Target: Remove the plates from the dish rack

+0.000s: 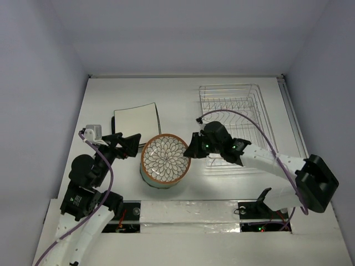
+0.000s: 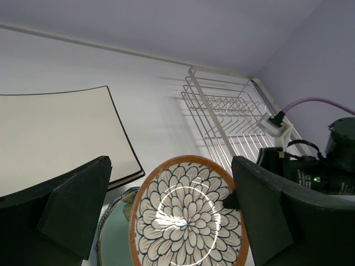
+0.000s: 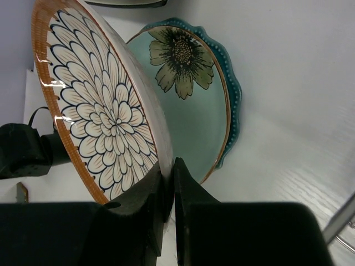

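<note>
Right wrist: right hand [image 3: 169, 173] pinches petal-patterned plate [image 3: 100, 105] over teal plate [image 3: 206, 116].

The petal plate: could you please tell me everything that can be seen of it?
The petal plate is round, glossy and ceramic-looking, with a brown rim and a white face covered in dark-outlined petals radiating from the middle. The right gripper pinches its rim and holds it tilted over the teal plate, left of the rack. No chips show.

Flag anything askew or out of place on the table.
Only the petal-patterned plate: pinched by its rim in the right gripper, it leans tilted over the teal plate instead of lying flat. Nothing looks spilled or broken.
</note>
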Controlling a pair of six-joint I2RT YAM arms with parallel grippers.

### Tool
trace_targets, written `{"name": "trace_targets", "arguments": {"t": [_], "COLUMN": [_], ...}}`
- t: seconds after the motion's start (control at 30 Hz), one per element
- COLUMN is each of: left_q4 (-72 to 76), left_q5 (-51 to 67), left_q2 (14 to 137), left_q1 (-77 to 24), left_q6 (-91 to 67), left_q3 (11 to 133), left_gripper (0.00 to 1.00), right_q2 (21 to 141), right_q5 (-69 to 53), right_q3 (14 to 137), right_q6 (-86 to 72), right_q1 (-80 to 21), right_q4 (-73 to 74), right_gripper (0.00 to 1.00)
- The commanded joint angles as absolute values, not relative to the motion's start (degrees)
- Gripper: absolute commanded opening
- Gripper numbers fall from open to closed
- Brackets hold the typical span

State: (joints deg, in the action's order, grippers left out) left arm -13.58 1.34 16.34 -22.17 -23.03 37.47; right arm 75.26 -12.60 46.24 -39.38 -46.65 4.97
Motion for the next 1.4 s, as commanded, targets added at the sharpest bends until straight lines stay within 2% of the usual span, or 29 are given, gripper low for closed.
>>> {"name": "trace_targets", "arguments": {"t": [0.0,0.47,0.57,0.6,0.87,0.97,1.0,1.1,1.2,1.3,1.37], "left_q4": [-12.1,-12.0,-12.0,-12.0,-11.8,-11.8,-11.9,-11.9,-11.8,-11.7,-11.6], "left_q5": [0.5,0.5,0.6,0.6,1.1,1.1,1.1,1.0,0.9,1.1,1.6], "left_q2": [17.0,16.7,16.4,16.4,16.8,16.7,16.7,16.6,16.3,16.2,15.9], "left_q1": [-22.6,-22.6,-22.6,-22.6,-22.6,-22.6,-22.6,-22.6,-22.6,-22.6,-22.6], "left_q6": [-23.0,-23.1,-23.2,-23.2,-22.9,-22.9,-22.9,-22.9,-22.9,-22.7,-22.7], "left_q3": [38.6,38.4,38.4,38.4,38.5,38.6,38.6,38.7,38.7,38.8,38.8], "left_gripper": [0.89,0.93,0.93,0.93,0.93,0.93,0.93,0.93,0.94,0.94,0.94], "right_q2": [77.6,86.8,88.0,88.2,88.0,86.4,85.9,84.2,82.3,78.9,76.7], "right_q5": [-17.8,-20.2,-20.0,-19.7,-15.8,-13.1,-12.4,-8.8,-5.9,-2.7,0.2], "right_q3": [49.8,48.1,48.0,48.0,47.5,48.0,48.6,50.0,51.3,52.2,53.8], "right_q6": [-43.5,-45.3,-44.9,-44.8,-43.6,-42.7,-41.9,-40.7,-39.3,-38.6,-37.7], "right_q1": [-46.8,-49.5,-49.5,-50.0,-50.0,-50.0,-50.0,-50.5,-51.1,-51.1,-51.6], "right_q4": [-10.4,-13.5,-12.9,-12.7,-8.6,-5.5,-4.4,0.0,4.7,7.7,10.6], "right_gripper": [0.0,0.01,0.11,0.17,0.31,0.47,0.56,0.66,0.82,0.9,0.91]}}
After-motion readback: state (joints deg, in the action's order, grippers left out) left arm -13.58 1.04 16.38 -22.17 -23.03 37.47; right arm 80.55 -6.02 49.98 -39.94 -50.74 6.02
